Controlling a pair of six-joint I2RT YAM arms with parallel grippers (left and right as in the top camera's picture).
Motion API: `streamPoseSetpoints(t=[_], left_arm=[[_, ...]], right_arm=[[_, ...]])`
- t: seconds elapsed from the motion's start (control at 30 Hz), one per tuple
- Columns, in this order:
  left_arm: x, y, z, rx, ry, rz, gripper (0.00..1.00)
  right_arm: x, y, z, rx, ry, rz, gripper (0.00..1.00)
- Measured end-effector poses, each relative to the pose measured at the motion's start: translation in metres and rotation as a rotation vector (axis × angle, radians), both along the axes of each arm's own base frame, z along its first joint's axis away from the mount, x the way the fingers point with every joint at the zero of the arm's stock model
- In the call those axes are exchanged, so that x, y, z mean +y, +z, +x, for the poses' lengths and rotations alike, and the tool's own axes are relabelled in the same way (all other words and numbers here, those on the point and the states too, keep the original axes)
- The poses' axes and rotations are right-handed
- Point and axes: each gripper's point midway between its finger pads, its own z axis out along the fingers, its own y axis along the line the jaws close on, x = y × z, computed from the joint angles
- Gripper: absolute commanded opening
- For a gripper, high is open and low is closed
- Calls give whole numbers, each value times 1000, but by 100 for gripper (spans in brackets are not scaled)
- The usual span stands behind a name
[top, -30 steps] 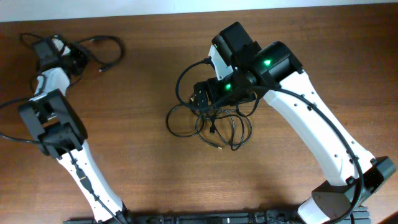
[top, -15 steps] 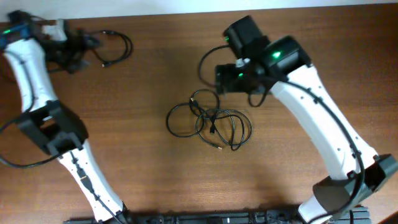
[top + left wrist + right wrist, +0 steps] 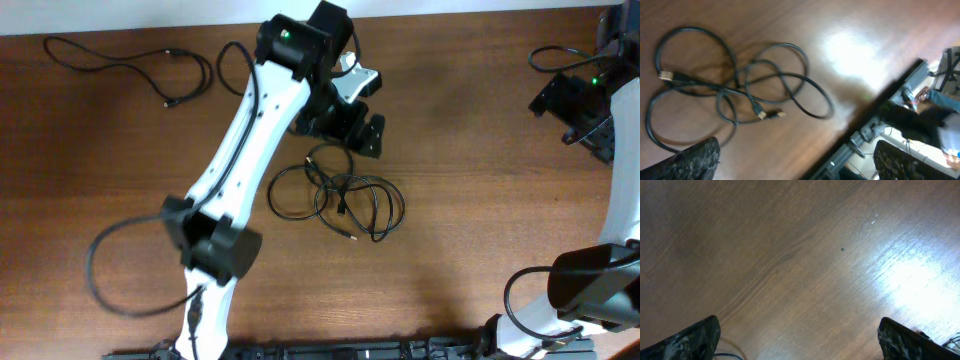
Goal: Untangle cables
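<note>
A tangle of thin black cables lies in loose loops at the table's middle; in the left wrist view the same tangle shows small plug ends. One separate cable lies spread at the far left corner. The thin loop at the far right is my right gripper's own wire. My left gripper hovers just behind the tangle, open, with nothing between its fingers. In its wrist view my right gripper is open over bare wood, with a sliver of cable at the lower left.
The left arm stretches diagonally from the front left to the middle. The right arm stands along the right edge. A dark rail runs along the table's front edge.
My left gripper opened, left one cable at the far left corner, and swung to the middle. My right arm moved from the tangle to the far right.
</note>
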Motion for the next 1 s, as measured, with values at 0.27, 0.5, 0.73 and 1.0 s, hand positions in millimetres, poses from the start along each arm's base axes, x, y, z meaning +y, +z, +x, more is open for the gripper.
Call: streamPoseSetpoints(t=[0.27, 0.5, 0.73, 1.0], left_arm=[[-65, -129, -121, 164, -15, 216, 68], [-65, -151, -86, -36, 131, 295, 0], [-95, 77, -27, -472, 0, -74, 0], [30, 214, 18, -667, 379, -219, 0]], right_arm=[[1, 0, 0, 0, 2, 7, 98], [1, 0, 0, 0, 1, 8, 98], [1, 0, 0, 0, 1, 8, 98], [1, -1, 0, 1, 1, 8, 98]])
